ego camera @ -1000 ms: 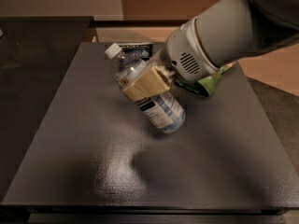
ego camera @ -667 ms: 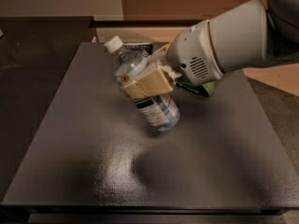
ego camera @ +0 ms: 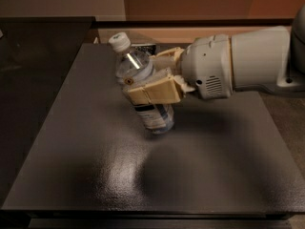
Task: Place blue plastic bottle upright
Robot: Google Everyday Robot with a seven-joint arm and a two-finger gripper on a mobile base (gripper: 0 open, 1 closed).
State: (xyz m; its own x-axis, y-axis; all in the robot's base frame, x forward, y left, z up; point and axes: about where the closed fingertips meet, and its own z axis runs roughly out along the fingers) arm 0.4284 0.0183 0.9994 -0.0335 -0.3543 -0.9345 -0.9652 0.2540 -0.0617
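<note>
The blue plastic bottle [ego camera: 155, 113] is a small clear bottle with a white cap [ego camera: 119, 42] and a pale blue-and-white label. It is held above the dark grey table [ego camera: 86, 147], tilted with its cap up and to the left and its base down and to the right. My gripper [ego camera: 151, 82] reaches in from the right and is shut on the bottle's middle, its beige fingers [ego camera: 155, 90] clamped across the body. The bottle's base hangs just over the table; its shadow lies below it.
A black-and-white snack bag [ego camera: 143, 46] lies at the table's far edge behind the bottle, mostly hidden. My white arm [ego camera: 238, 66] spans the right side of the table. A dark counter [ego camera: 38, 37] lies to the left.
The bottle has been lifted and rotated toward upright, cap rising. My arm has swung to a more level pose from the right, and the green snack pouch is no longer visible.
</note>
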